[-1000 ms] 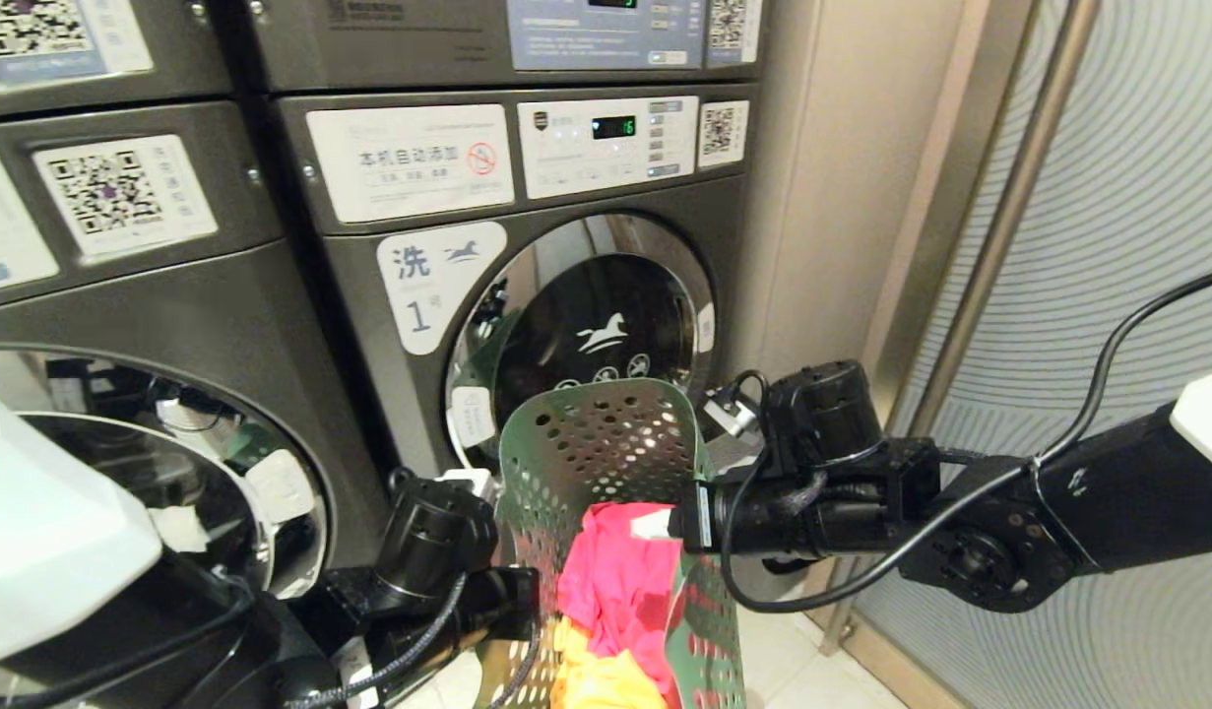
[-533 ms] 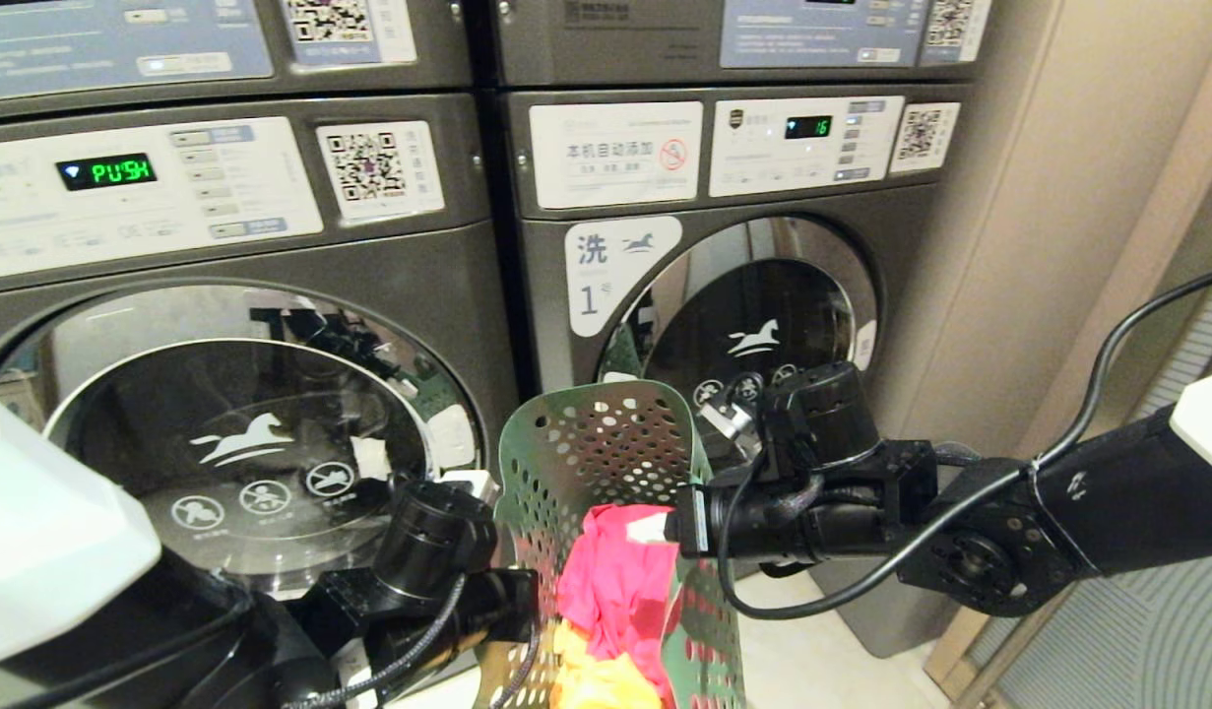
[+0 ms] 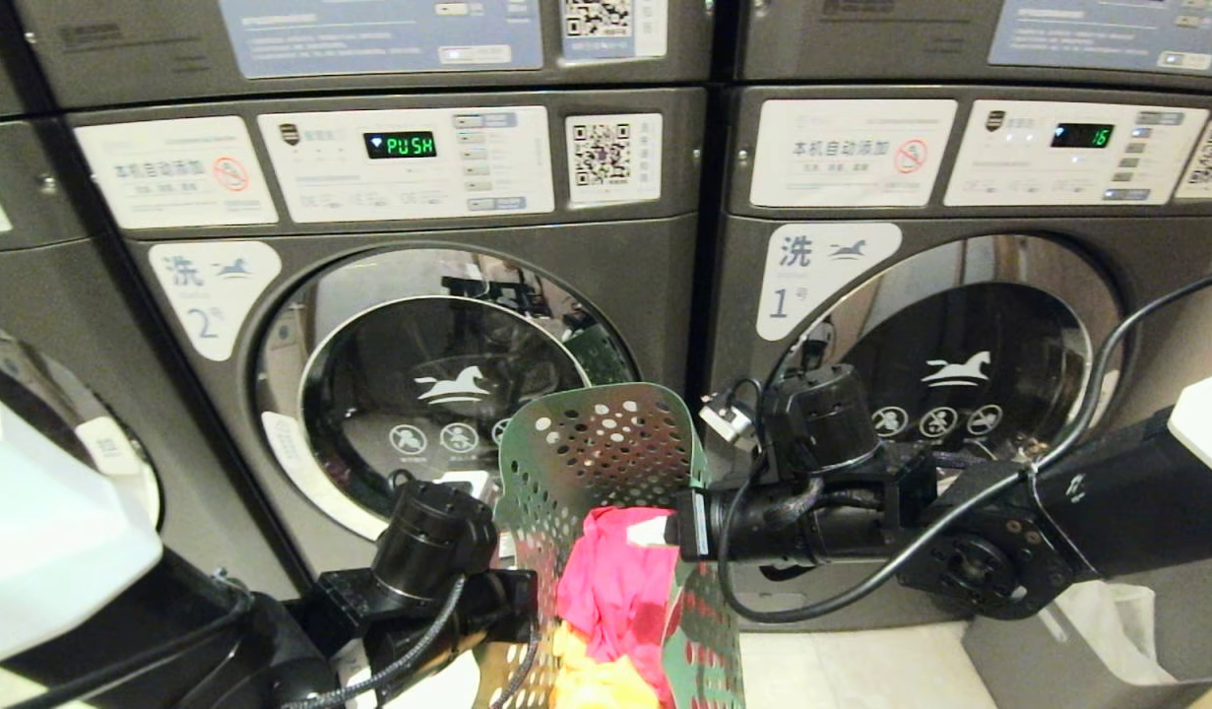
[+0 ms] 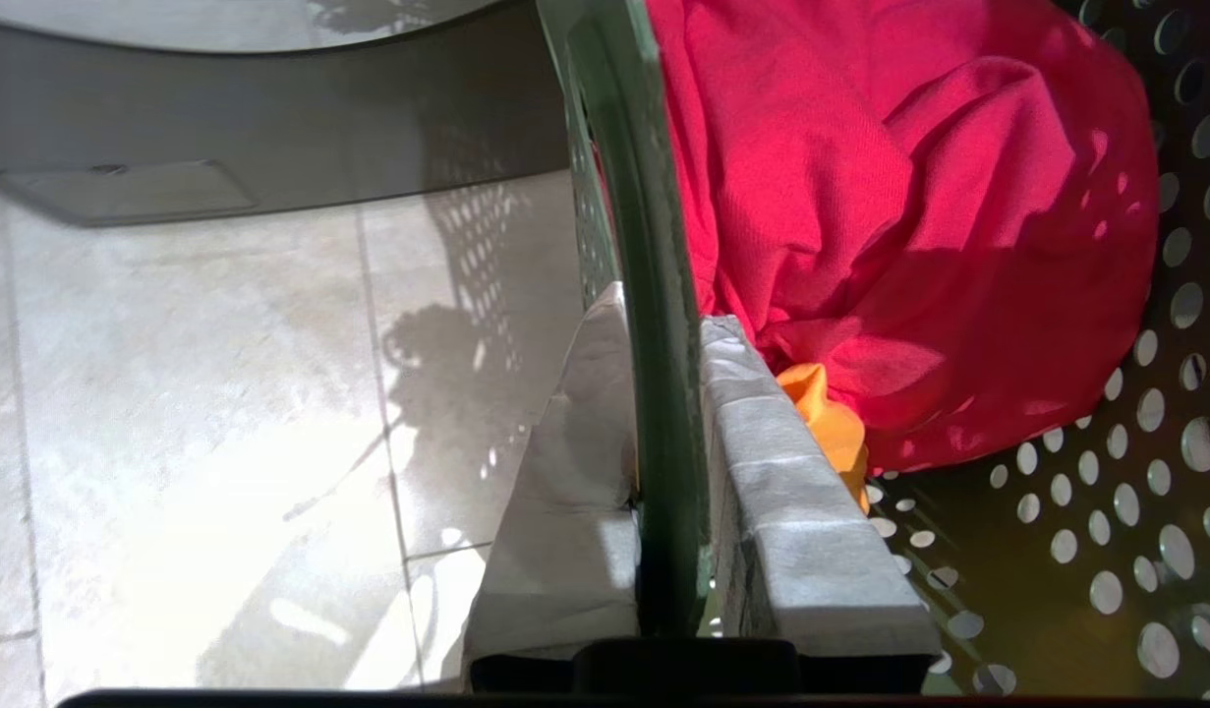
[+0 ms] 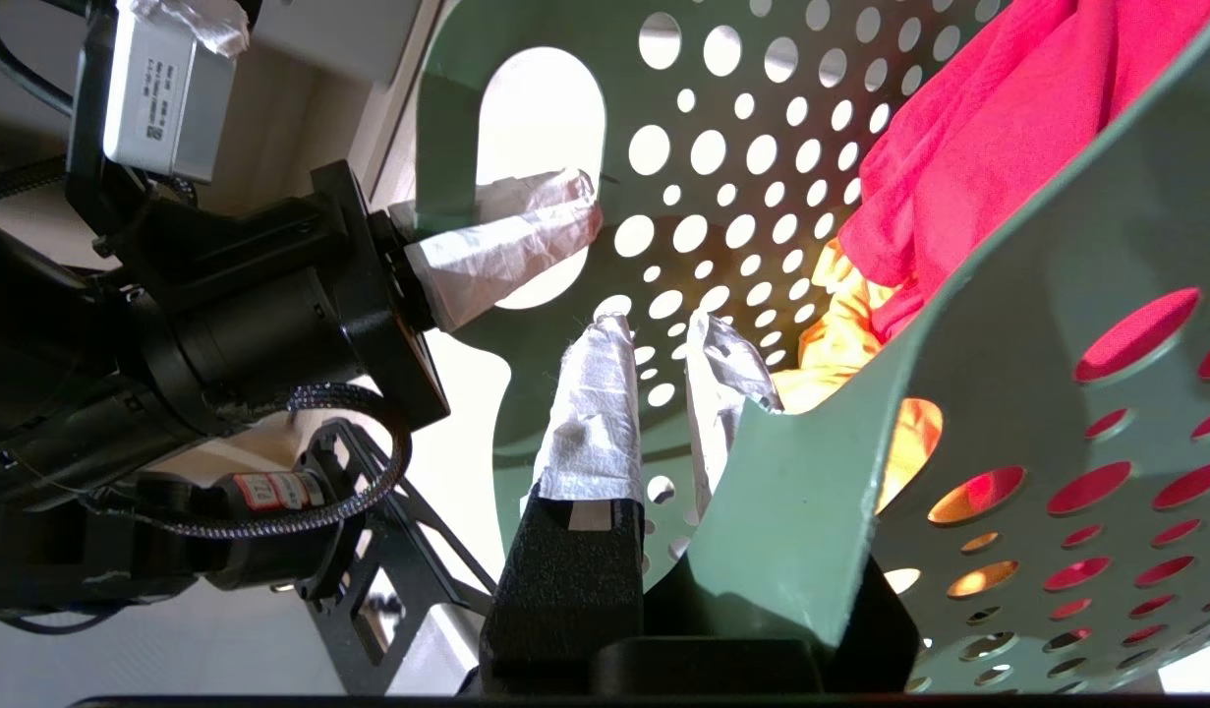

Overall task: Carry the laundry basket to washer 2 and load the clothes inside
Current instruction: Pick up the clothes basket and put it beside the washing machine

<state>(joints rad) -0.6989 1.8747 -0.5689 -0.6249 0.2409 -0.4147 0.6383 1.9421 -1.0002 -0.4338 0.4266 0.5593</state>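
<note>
Currently the carrying step is under way: the robot is holding the laundry basket [image 3: 606, 492] off the floor between its two arms, in front of the row of machines. The left end effector [image 4: 668, 472] is clamped narrowly on the basket's near rim, one padded finger outside the green wall and one inside. The right end effector [image 5: 663, 393] is gripping the opposite rim in the same way, its taped fingers [image 5: 590, 413] pinching the plastic edge just beside the cut-out handle.

Washer 2 [image 3: 418, 335] is standing straight ahead and slightly left of the basket, its round door shut and its display reading PUSH. Washer 1 [image 3: 960, 335] is sitting just beside it on the right, also shut.

Inside the basket the clothes [image 3: 615, 591] are lying loose: the magenta-pink garment [image 4: 899, 226] is bunched on top against the perforated wall, and the yellow-orange one [image 5: 840, 334] is peeking out beneath it. Nothing is hanging over the rim.

Judging by this, the carry is nearly finished. The next move probably calls for setting the basket down on the tiled floor [image 4: 221, 393] close to washer 2 but clear of the door's swing, then freeing an end effector to open that door. A grey bin with a white bag [image 3: 1108, 620] is standing at the lower right, well apart.
</note>
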